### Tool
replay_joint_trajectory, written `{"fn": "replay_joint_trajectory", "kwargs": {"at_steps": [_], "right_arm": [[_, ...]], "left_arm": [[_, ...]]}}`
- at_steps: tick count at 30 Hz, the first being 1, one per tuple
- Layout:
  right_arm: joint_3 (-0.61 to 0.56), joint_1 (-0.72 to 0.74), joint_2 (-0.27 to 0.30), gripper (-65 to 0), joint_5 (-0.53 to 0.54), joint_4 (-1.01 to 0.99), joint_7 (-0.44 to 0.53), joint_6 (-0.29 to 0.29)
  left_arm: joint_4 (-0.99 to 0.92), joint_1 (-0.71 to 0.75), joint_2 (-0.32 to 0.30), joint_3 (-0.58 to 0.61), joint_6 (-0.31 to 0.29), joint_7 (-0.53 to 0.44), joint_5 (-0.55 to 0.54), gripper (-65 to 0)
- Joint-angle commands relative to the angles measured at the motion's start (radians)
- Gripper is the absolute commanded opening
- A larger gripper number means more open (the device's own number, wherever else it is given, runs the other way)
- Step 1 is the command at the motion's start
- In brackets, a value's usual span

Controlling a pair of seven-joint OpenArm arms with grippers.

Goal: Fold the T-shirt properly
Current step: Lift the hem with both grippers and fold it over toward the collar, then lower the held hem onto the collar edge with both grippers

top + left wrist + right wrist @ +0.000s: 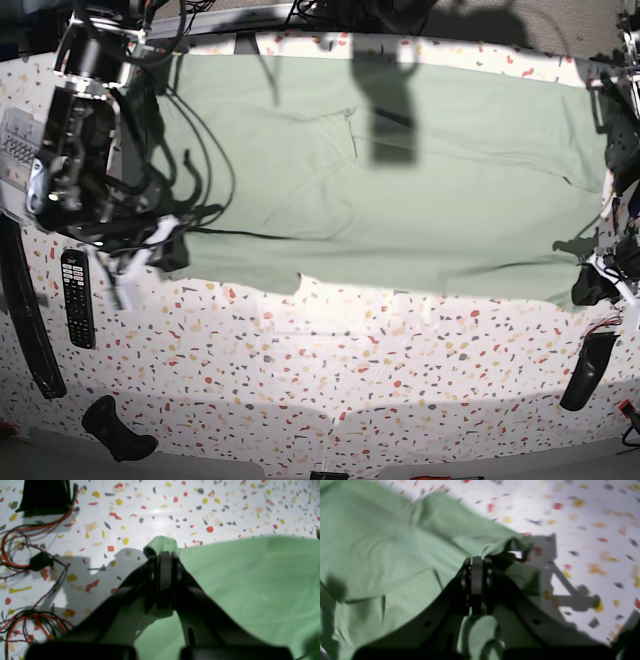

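I had the T-shirt spread wide across the far half of the speckled surface, its near hem running almost from the left edge to the right edge. My left pincer was clamped on a bunched corner of the green cloth, with loose red and black wires lying beside it. My right pincer was clamped on a gathered fold at the opposite end. A black remote lay near the left edge

A large pale sage-green T-shirt is spread wide across the speckled worktop, lightly creased, its near hem pinched at both ends.
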Motion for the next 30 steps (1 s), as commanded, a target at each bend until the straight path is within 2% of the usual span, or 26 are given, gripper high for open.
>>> {"fn": "replay_joint_trajectory", "kwargs": {"at_steps": [1,5,9,23,30], "right_arm": [[0.02,0.006,0.016,-65.0,0.034,0.018,0.014,0.006],[0.055,-0.037,0.036,-65.0,0.053,0.021,0.004,0.006],[0.055,-0.069,0.041,-65.0,0.054,0.024,0.005,0.006],[0.055,-0.143,0.041,-65.0,0.078,0.105,-0.051,0.006],[0.055,-0.152,0.041,-65.0,0.074,0.105,-0.055,0.006]], "left_arm": [[0.019,-0.022,-0.038,-0.007,0.0,-0.014,-0.017,-65.0],[0.02,-0.015,-0.067,-0.007,0.0,0.031,-0.055,-65.0],[0.02,0.013,-0.083,-0.007,-0.001,0.033,-0.097,-65.0],[0.02,0.103,-0.082,-0.007,-0.003,0.03,-0.095,-65.0],[0.02,0.105,-0.086,-0.007,-0.002,0.066,-0.095,-65.0]]}}
